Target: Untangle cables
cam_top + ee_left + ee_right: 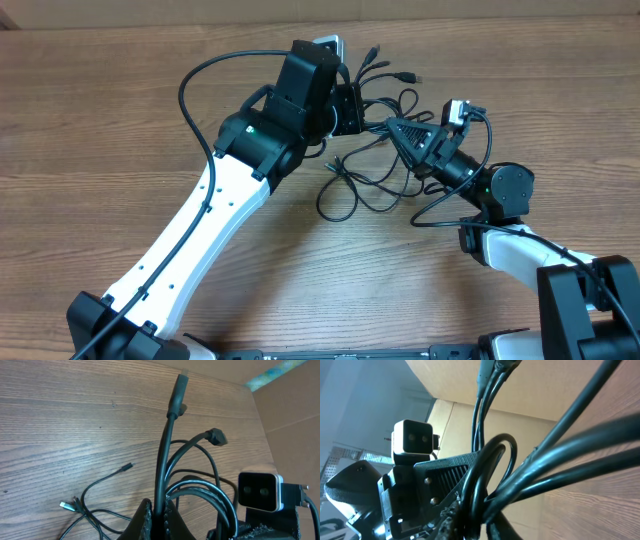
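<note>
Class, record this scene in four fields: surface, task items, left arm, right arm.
surface: wooden table
task items: thin black cables, looped and tangled between the two arms
left arm: left pincer shut on the cables
right arm: right pincer shut on the cables, close beside the left pincer

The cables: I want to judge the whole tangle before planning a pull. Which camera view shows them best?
Overhead: the cables show nearly whole, loops and plug ends spread on the table. The left wrist shows some strands rising from the left gripper and part of the cables on the table; the right wrist shows close-up strands only.
</note>
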`<move>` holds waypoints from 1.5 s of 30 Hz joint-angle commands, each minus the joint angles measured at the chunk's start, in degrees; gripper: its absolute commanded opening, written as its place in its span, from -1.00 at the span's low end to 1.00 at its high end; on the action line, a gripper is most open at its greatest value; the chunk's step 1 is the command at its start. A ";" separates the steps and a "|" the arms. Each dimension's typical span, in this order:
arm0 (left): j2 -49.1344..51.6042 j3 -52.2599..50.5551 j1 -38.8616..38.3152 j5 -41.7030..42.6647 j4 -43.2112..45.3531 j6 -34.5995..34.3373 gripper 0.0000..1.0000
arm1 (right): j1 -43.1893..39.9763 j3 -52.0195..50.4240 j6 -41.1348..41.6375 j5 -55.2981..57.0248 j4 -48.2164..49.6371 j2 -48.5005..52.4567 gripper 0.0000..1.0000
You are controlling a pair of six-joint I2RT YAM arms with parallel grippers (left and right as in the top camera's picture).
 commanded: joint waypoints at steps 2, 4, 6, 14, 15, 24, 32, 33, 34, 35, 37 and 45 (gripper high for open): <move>0.09 1.16 0.33 0.81 -0.13 0.07 -0.91 | 0.07 0.57 -0.20 0.61 0.59 -0.42 -0.92; 0.09 1.16 0.33 0.79 -0.17 0.07 -0.91 | 0.07 0.57 -0.20 0.61 0.59 -0.42 -0.92; 0.09 1.16 0.33 0.79 -0.17 0.07 -0.91 | 0.07 0.57 -0.17 0.61 0.59 -0.42 -0.92; 0.09 1.16 0.42 -1.09 -0.20 2.19 0.56 | 0.04 0.57 -0.98 0.61 0.55 -0.42 -0.92; 0.09 1.16 0.44 -1.29 -0.28 3.10 0.83 | 0.07 0.57 -1.86 0.61 0.33 -0.42 -0.92; 0.11 1.16 0.61 -0.98 -1.51 13.79 0.72 | 0.04 0.55 -0.74 1.44 -6.10 -0.42 -0.93; 0.09 1.16 0.61 -0.94 -3.82 24.52 1.00 | -0.07 0.57 7.65 3.63 -7.10 -0.42 -0.93; 0.11 1.16 0.61 -0.94 -4.07 23.58 0.99 | -0.07 0.57 7.65 4.74 -7.08 -0.42 -0.93; 0.09 1.16 0.61 -0.92 -4.26 22.77 0.99 | -0.07 0.57 7.65 5.60 -6.91 -0.42 -0.93; 0.11 1.16 0.61 -0.92 -4.48 21.75 0.99 | -0.07 0.57 7.65 6.36 -6.69 -0.42 -0.93; 0.09 1.16 0.63 -0.92 -5.03 19.17 0.99 | -0.07 0.57 7.67 7.93 -5.55 -0.42 -0.93; 0.09 1.16 0.61 -1.05 -5.49 22.53 1.00 | -0.07 0.55 15.39 11.21 -4.13 -0.42 -0.92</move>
